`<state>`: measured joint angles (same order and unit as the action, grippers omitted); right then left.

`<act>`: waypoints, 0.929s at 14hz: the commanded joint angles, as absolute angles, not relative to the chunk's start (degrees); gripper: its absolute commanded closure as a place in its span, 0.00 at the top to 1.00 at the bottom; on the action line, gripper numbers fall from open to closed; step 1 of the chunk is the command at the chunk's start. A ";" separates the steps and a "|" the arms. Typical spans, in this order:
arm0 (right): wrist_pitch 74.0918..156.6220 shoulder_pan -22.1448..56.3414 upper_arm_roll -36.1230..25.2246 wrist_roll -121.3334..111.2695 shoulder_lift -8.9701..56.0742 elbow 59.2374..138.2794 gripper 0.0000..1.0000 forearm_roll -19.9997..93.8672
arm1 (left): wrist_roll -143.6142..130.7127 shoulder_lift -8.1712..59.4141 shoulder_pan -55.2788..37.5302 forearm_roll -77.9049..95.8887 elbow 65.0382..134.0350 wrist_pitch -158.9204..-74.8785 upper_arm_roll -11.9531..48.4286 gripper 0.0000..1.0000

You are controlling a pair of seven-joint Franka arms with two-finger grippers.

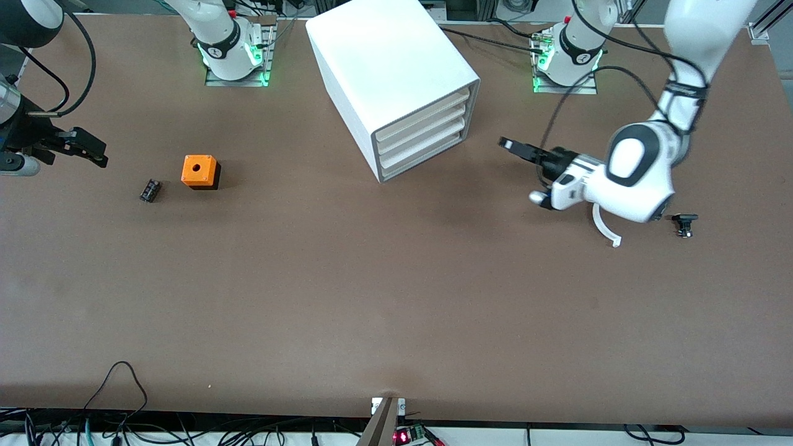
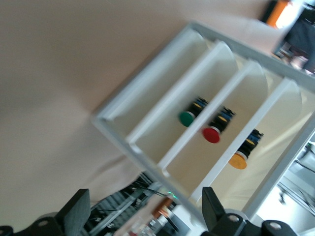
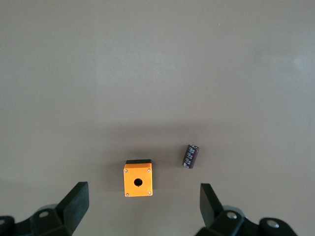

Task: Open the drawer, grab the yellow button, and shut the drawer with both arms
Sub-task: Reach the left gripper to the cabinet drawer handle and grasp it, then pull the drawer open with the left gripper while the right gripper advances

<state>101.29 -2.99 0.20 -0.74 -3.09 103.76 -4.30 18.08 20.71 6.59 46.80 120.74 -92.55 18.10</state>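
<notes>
The white cabinet [image 1: 396,68] stands at the back middle of the table with all four drawers shut. The top drawer [image 1: 424,116] shows in the left wrist view [image 2: 268,123], and the orange-capped button [image 2: 238,161] lies inside it. My left gripper [image 1: 511,147] is open and empty. It hovers over the table in front of the drawers, a short way off and pointing at them; it also shows in the left wrist view [image 2: 145,216]. My right gripper [image 1: 93,152] is open and empty, up over the right arm's end of the table, and also shows in the right wrist view [image 3: 142,206].
The lower drawers hold a red button [image 2: 211,134] and a green button [image 2: 186,118]. An orange cube with a hole [image 1: 199,170] [image 3: 138,180] and a small black part [image 1: 150,190] [image 3: 191,156] lie toward the right arm's end. Another black part [image 1: 684,223] lies toward the left arm's end.
</notes>
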 commanded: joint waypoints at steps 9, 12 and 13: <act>98.01 -2.99 7.89 -1.49 -3.25 102.48 1.00 -3.16 | 21.71 17.58 6.42 59.85 129.46 -95.97 31.54 0.81; 97.12 -2.99 11.42 -1.32 -3.25 102.04 1.00 -3.16 | 21.71 17.58 6.42 59.85 129.46 -96.15 31.90 0.58; 97.03 -2.99 11.86 -1.58 -3.25 101.95 1.00 -3.25 | 21.88 17.58 6.42 59.85 129.55 -96.94 31.99 0.36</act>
<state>98.55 -2.69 10.80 -0.78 -3.18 103.28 -4.18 20.41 19.65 6.13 58.41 127.62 -95.75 30.85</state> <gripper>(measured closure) 0.000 0.308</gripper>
